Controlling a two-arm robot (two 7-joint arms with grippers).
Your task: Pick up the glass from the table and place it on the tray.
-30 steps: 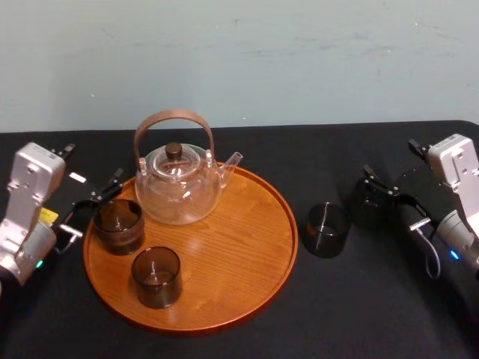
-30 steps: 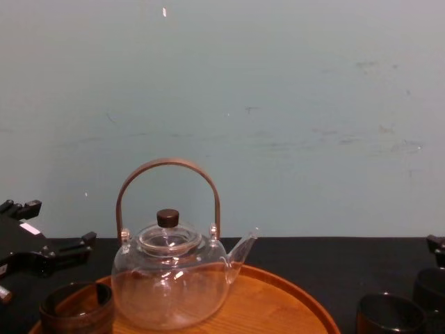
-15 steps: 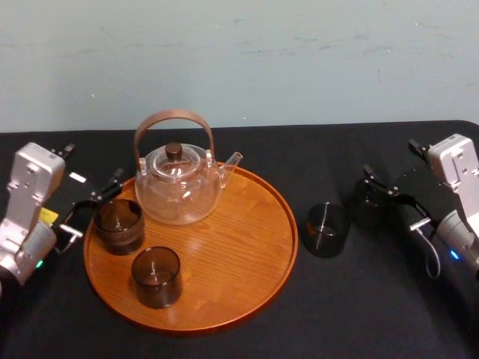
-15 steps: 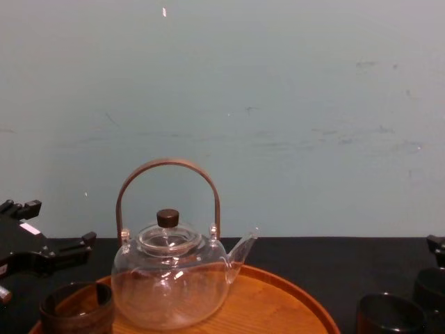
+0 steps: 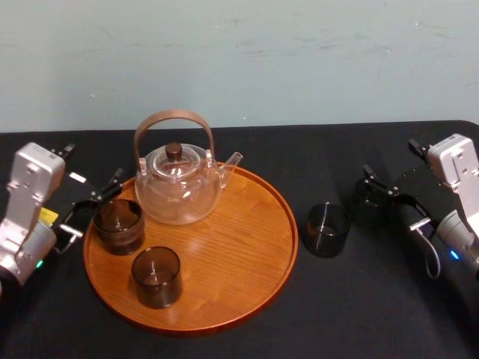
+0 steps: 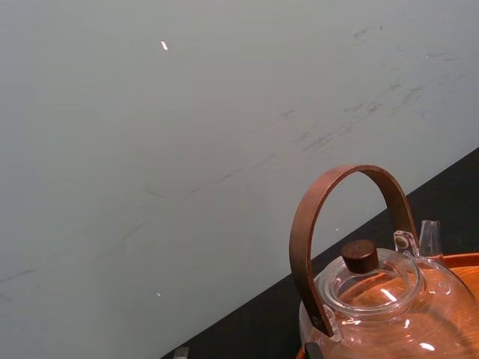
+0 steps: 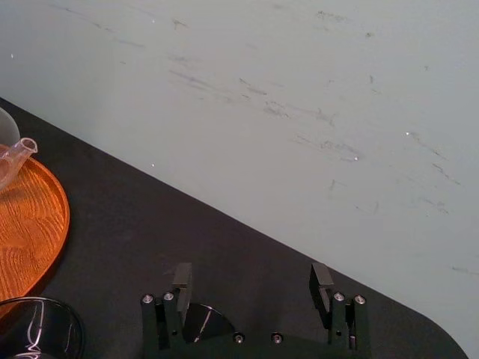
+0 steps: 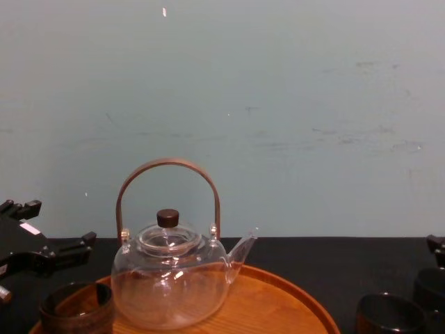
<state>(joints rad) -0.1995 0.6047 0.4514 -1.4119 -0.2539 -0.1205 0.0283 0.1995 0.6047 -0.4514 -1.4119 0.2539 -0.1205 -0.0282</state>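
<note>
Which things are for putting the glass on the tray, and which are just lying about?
For the job:
right gripper, open
glass beside it
tray

Lying about:
teapot
two tray glasses
other table glass
left gripper, beside the tray

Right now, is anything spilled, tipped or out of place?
Nothing is spilled or tipped. But the near glass and the far glass stand off the tray, on the table to its right. The open right pincer is at the far glass; the left pincer by the tray's left edge.
</note>
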